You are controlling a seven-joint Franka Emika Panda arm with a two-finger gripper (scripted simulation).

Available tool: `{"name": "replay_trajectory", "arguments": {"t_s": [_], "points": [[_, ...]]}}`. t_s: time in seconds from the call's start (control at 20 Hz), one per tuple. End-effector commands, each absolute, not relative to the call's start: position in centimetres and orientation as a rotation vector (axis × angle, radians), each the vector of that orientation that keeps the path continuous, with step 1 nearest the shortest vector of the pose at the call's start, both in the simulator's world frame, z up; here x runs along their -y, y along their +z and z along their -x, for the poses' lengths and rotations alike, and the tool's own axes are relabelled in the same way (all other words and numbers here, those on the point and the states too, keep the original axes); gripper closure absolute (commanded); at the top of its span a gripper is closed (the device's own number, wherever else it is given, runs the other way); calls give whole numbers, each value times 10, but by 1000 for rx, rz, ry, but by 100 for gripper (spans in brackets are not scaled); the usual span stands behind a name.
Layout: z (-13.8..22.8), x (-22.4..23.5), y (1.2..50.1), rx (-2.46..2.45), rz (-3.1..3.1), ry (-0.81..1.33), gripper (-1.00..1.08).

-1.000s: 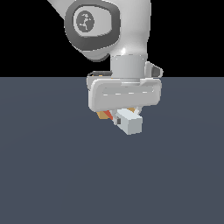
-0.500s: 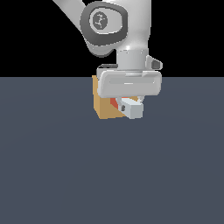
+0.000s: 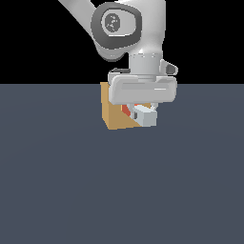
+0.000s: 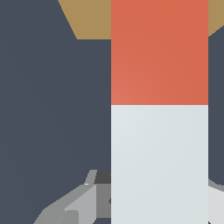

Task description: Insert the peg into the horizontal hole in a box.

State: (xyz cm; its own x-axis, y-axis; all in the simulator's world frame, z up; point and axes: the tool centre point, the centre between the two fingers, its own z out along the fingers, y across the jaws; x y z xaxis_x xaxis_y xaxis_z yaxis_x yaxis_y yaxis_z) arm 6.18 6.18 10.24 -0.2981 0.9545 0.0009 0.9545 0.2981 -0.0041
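The tan box (image 3: pixel 114 114) stands on the dark floor, partly hidden behind my hand. My gripper (image 3: pixel 141 114) is shut on the peg (image 3: pixel 145 116), held level; its white end points toward the camera and its red-orange end (image 3: pixel 126 109) points at the box. In the wrist view the peg (image 4: pixel 159 131) fills the middle, white near my fingers (image 4: pixel 83 203), red-orange toward the box (image 4: pixel 89 19). The red tip reaches the box edge in that view. The hole is hidden behind the peg and hand.
A flat dark grey-blue floor (image 3: pixel 71 190) spreads all around the box. No other objects show.
My arm has carried the peg toward the exterior view's right and toward the box. More of the box shows beside my hand now, and the peg's red end lies closer to it.
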Motion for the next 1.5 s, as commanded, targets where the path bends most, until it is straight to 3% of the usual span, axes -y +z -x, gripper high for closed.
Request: {"name": "replay_trajectory", "arguments": {"t_s": [0.0, 0.5, 1.1, 1.45], "points": [[-63, -62, 104, 2529, 1861, 2, 108], [-61, -69, 104, 2529, 1861, 1, 108], [-35, -150, 106, 2531, 1863, -3, 108], [-33, -165, 107, 2531, 1863, -4, 108]]}}
